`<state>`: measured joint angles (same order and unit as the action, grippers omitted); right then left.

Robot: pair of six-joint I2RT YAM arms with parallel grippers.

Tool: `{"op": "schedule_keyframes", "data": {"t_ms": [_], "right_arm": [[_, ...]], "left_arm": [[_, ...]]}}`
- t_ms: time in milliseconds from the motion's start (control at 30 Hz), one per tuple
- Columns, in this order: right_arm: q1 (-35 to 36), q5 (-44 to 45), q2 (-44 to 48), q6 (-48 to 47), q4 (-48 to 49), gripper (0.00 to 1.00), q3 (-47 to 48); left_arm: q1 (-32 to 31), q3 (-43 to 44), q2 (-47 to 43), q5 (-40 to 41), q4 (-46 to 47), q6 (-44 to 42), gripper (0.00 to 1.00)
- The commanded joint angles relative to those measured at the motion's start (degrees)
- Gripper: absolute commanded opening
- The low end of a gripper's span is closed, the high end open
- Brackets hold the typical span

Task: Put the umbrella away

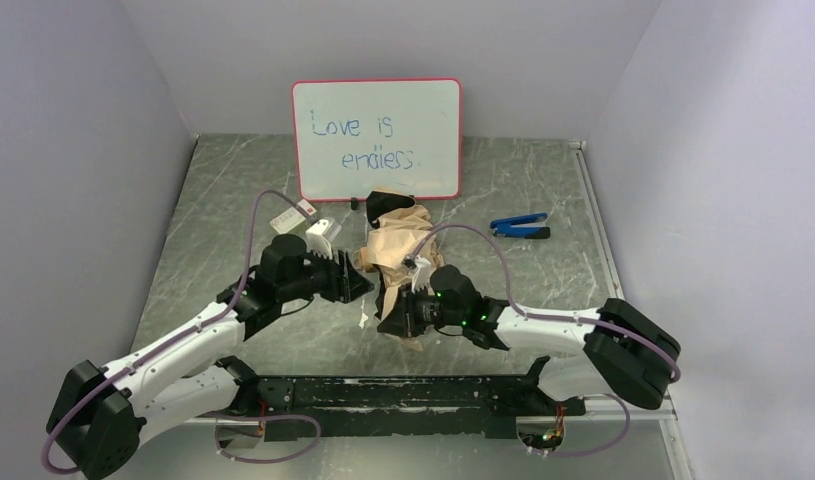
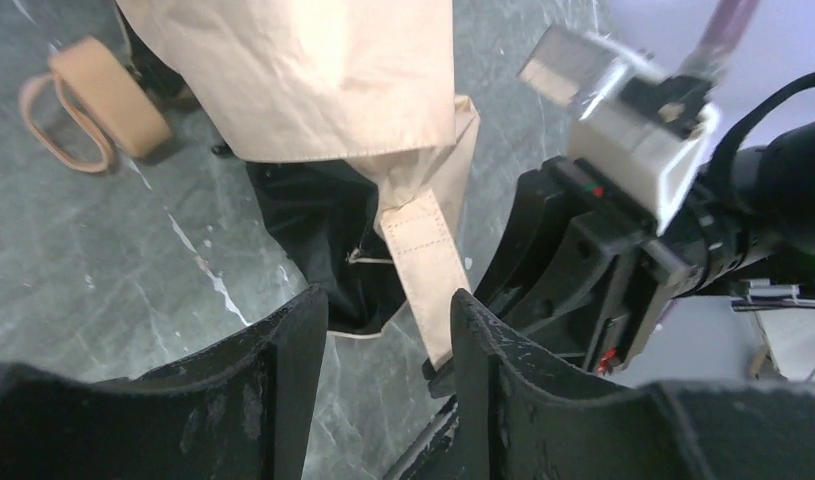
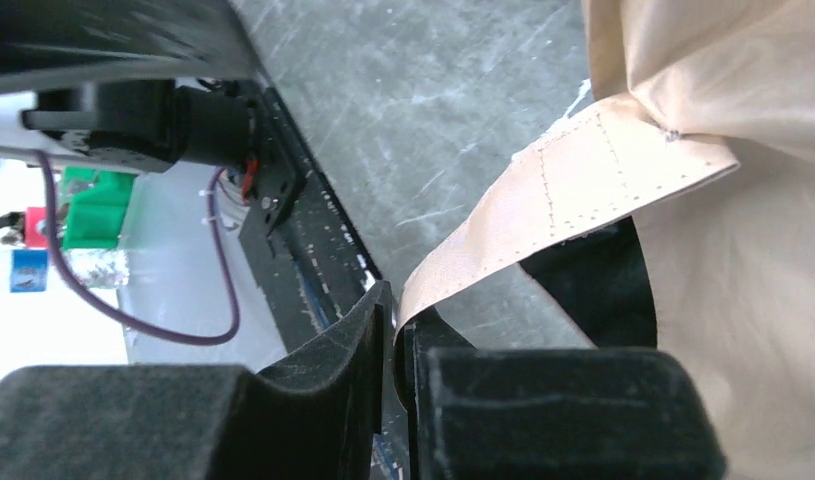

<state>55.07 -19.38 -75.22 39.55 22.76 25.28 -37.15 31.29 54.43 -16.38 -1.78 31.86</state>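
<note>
The umbrella (image 1: 395, 240) lay as a loose tan and black bundle near the middle of the table (image 1: 233, 190), a little toward the far edge, just in front of the whiteboard (image 1: 376, 135). Its pale handle (image 2: 108, 95) rested on the table beside the fabric. The canopy was collapsed but not wrapped tight, so I judge the step in hand was fastening it with the strap (image 3: 573, 190).

The right gripper (image 3: 395, 340) was almost closed and pinched the free end of this strap between its fingers, on the side of the bundle toward the near edge. The left gripper (image 2: 388, 340) stood about half open and held nothing. The strap hung just in front of the gap between its fingers.

The next move probably calls for leading the strap around the bundle and pressing it on its fastener, while the free gripper steadies the fabric. Where the fastener sat I could not tell. A loose fold may slip out if the strap is pulled too quickly.
</note>
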Motion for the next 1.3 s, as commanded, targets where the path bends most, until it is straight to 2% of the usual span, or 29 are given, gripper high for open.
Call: {"op": "schedule_keyframes", "data": {"t_ms": [0, 167, 300, 700, 800, 900, 1000, 1167, 1267], "right_arm": [[0.2, -2.8, 4.6, 1.8, 1.4, 0.15, -1.5], [0.6, -1.7, 11.7, 0.8, -7.1, 0.17, -2.8], [0.9, -0.8, 16.5, 1.8, -10.1, 0.18, -4.8], [3.6, -7.8, 22.2, 8.2, -8.0, 0.21, -9.6], [5.5, -1.3, 25.6, 9.0, -16.2, 0.22, -10.3], [6.4, 7.7, 28.2, 9.8, -28.8, 0.30, -10.0], [6.4, 15.5, 29.5, 11.5, -38.3, 0.31, -9.4], [6.4, 22.5, 30.4, 12.9, -46.5, 0.34, -6.4], [6.4, 27.3, 31.1, 12.4, -50.6, 0.41, -2.9]], "left_arm": [[0.4, -1.9, 0.1, -5.5, 6.5, 2.6, 0.53], [0.4, -0.1, 2.2, -5.3, 5.4, 0.1, 0.53], [0.4, 1.2, 3.4, -5.2, 4.7, -1.2, 0.53], [0.3, 1.0, 4.2, -5.8, 5.8, 0.1, 0.53], [0.3, 1.1, 4.2, -5.5, 5.2, -0.4, 0.53], [0.3, 1.0, 4.4, -5.2, 4.9, -0.6, 0.53], [0.3, 0.7, 4.8, -5.1, 5.2, -0.4, 0.53], [0.3, 1.1, 5.7, -4.3, 4.5, -1.1, 0.53], [0.3, 2.3, 5.9, -3.0, 2.6, -2.8, 0.52]]}}
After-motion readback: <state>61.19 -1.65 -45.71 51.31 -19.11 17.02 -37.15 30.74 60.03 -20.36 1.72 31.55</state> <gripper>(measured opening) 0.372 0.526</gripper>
